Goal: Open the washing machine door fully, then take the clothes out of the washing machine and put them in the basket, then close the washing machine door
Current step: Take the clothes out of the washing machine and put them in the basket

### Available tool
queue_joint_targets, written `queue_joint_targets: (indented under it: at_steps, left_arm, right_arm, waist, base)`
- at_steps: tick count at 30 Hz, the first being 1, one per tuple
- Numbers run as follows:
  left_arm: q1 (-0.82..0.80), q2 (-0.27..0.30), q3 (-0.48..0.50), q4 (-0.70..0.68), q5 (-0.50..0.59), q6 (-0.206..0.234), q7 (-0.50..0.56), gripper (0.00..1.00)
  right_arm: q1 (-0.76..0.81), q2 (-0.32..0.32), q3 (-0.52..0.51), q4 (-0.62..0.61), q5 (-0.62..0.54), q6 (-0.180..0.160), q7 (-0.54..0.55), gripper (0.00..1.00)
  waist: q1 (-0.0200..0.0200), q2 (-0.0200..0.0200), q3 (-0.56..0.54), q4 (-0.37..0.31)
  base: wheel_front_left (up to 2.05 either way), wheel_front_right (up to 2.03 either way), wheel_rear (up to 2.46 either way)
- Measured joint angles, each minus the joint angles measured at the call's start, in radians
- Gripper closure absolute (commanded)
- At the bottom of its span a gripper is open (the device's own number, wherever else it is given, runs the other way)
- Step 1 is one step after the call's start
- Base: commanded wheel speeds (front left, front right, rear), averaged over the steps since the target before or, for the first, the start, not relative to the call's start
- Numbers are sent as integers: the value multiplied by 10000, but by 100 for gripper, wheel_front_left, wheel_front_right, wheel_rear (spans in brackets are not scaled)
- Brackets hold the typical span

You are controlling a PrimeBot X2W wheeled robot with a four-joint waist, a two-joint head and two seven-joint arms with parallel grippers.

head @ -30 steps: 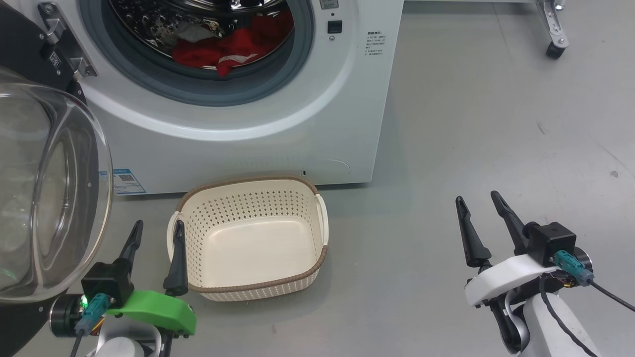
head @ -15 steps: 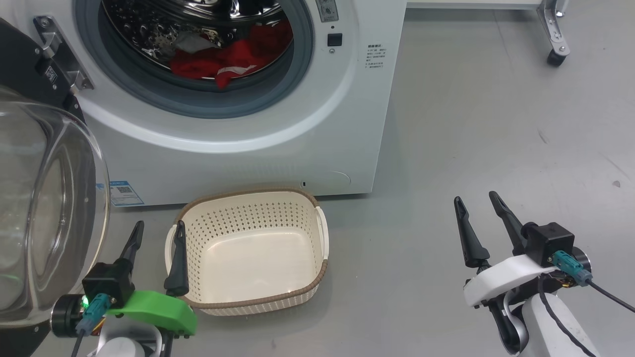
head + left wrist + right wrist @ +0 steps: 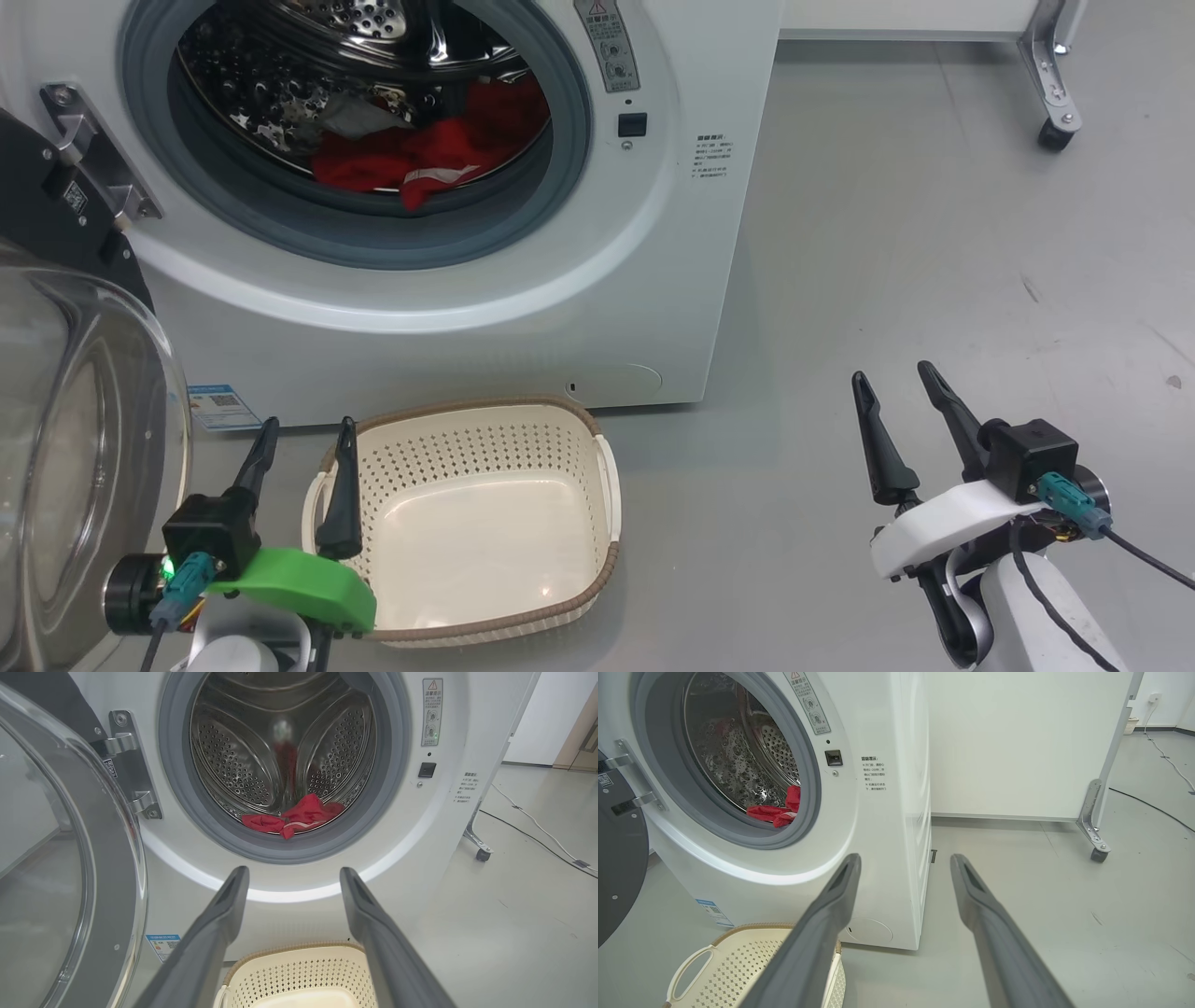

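Note:
The white washing machine stands ahead, its door swung wide open at the left with the clear glass bowl bulging toward me. Red clothes with a white stripe lie at the front of the steel drum, also seen as clothes and clothes. The cream basket sits empty on the floor below the opening. My left gripper is open beside the basket's left rim, holding nothing. My right gripper is open over bare floor to the right, also empty.
Grey floor stretches to the right of the machine. A white panel on a metal leg with a caster stands at the back right. Cables run along the floor by the wall.
I have moved forward toward the machine, so machine, door and basket sit lower in the picture and more of the drum shows. Both grippers stay open and have come forward with me.

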Motion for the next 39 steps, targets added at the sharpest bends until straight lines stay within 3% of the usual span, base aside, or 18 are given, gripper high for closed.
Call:
queue_joint_targets:
  at_steps: [39]
  left_arm:
    - [6, -4, -63, 8, 0, 31, 113, 0]
  right_arm:
    - [8, 0, 104, 50, 61, 0, 0, 0]
  waist:
    - [0, 0, 34, 74]
  base:
    - [15, -15, 0]
